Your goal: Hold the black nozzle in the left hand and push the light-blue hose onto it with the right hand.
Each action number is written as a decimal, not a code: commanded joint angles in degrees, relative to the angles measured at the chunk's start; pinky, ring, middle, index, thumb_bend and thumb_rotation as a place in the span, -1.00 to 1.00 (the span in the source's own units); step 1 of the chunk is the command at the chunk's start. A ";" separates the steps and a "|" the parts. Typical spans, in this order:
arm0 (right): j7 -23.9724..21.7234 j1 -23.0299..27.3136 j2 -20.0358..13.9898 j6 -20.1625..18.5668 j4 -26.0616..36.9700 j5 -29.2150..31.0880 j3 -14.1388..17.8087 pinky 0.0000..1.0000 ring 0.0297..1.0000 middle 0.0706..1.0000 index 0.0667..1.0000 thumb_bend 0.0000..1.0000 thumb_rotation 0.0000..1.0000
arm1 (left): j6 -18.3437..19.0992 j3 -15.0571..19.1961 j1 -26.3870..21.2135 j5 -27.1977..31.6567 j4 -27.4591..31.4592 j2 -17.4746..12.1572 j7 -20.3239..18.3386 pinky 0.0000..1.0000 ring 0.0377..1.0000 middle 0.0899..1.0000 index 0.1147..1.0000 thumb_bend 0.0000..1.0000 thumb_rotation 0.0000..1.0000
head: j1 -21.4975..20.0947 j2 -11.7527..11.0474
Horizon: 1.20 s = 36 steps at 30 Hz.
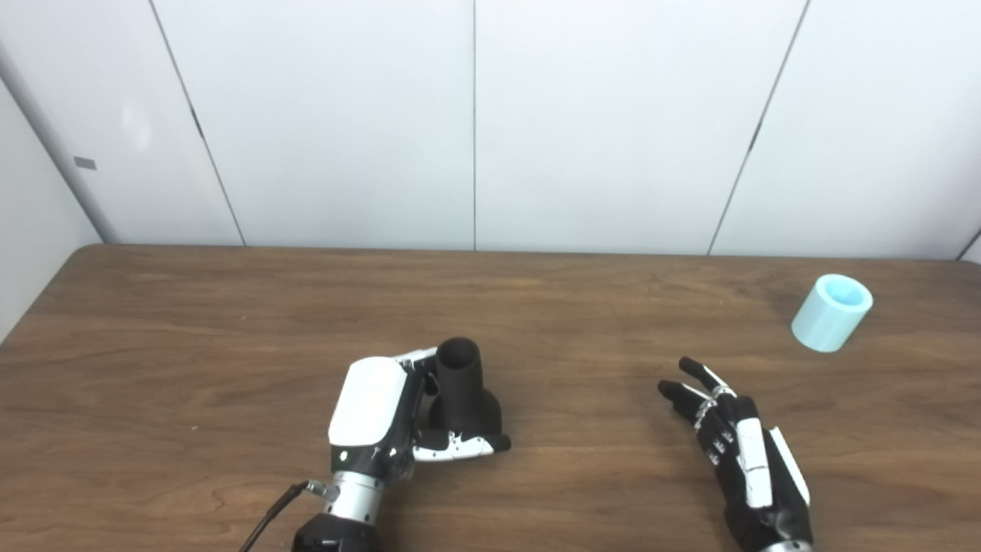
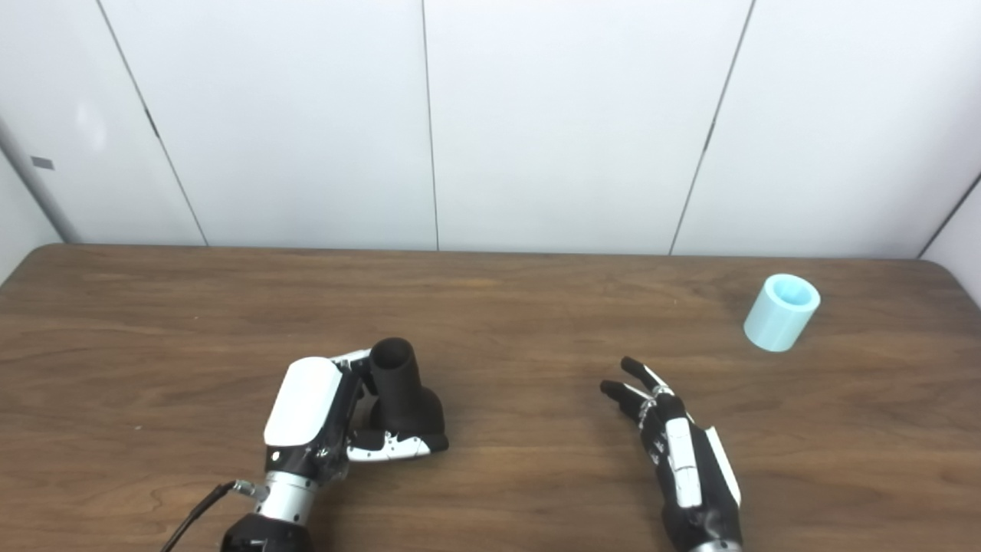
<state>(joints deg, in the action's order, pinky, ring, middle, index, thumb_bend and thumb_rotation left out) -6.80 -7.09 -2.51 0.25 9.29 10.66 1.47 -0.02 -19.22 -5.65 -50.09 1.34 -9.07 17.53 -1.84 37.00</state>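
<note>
Nozzle gripped, hose not yet fetched.
Our left hand (image 1: 375, 418) clasps the nozzle (image 1: 462, 387) at lower centre; our right hand (image 1: 736, 452), spread and empty, must reach the hose (image 1: 831, 313) far right.

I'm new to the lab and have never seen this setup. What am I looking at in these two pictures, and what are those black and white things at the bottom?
Both pictures come from two cameras side by side on a humanoid robot's head, looking down at a brown wooden table, so they show the same scene from slightly different spots. The black and white things are the robot's two hands. The left hand has its fingers wrapped around a black nozzle, which stands upright on the table. The right hand is open and holds nothing. A short light-blue hose piece sits apart from it, near the table's far right corner.
</note>
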 commanded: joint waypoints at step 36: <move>1.19 2.62 -6.99 -4.46 12.10 7.51 9.30 0.72 0.73 0.64 0.70 0.20 1.00 | -4.30 -2.25 2.91 0.00 -2.73 2.24 1.22 -0.27 -0.06 -0.07 -0.18 -0.05 -1.00 | -4.07 -0.87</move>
<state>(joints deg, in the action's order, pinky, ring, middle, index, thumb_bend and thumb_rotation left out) -5.55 -6.30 -7.99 -5.28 18.51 18.42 10.11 -3.26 -20.58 -5.01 -50.67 0.91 -7.89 18.08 -5.89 36.12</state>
